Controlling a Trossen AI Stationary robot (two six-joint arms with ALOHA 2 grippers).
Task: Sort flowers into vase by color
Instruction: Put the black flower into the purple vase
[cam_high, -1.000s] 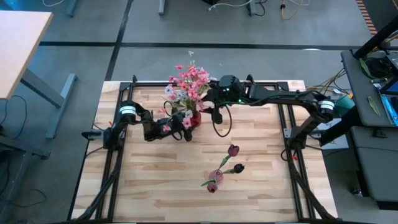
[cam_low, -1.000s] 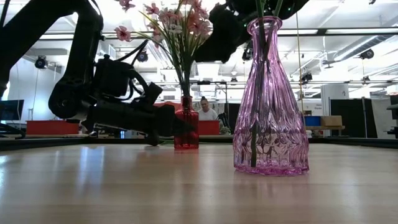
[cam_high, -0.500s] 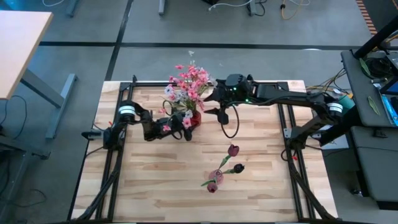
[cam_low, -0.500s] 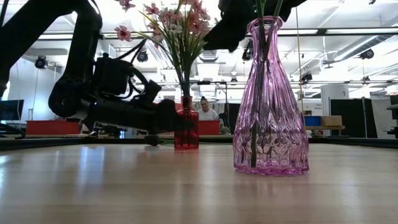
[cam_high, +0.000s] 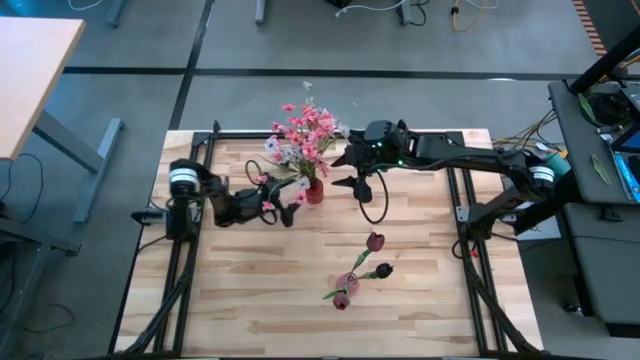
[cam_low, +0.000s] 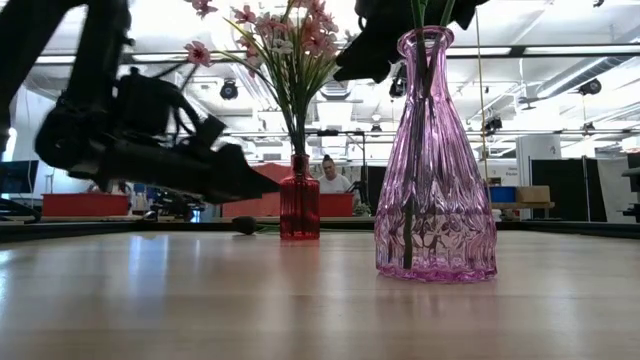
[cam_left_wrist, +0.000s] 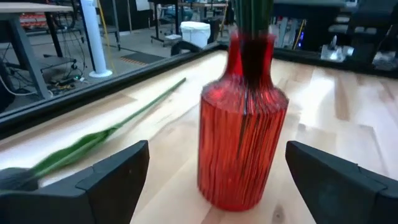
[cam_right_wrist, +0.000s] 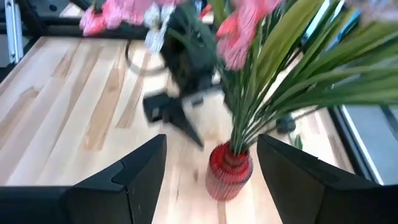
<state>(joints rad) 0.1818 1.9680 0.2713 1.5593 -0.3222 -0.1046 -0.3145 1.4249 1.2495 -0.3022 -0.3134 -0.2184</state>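
A small red ribbed vase (cam_high: 314, 191) stands on the table's far middle, holding a bunch of pink blossoms (cam_high: 312, 128) and white sprays (cam_high: 276, 152). A taller pink glass vase (cam_low: 435, 160) stands toward the near side (cam_high: 347, 284) with dark red tulip buds (cam_high: 375, 241) in it. My left gripper (cam_high: 288, 207) is open, level with the table, just left of the red vase (cam_left_wrist: 242, 124) and apart from it. My right gripper (cam_high: 350, 172) hangs open to the right of the bunch, above the red vase (cam_right_wrist: 229, 171).
A loose green stem (cam_left_wrist: 118, 127) lies flat on the wood beyond the red vase. Black frame rails (cam_high: 190, 270) run along the left and right sides of the table. A person (cam_low: 327, 175) sits in the room far behind the table.
My left gripper has drawn back from the red vase toward the table's left edge, and the vase has stayed upright in place. My right gripper has shifted slightly toward the table's right, away from the pink blossoms.
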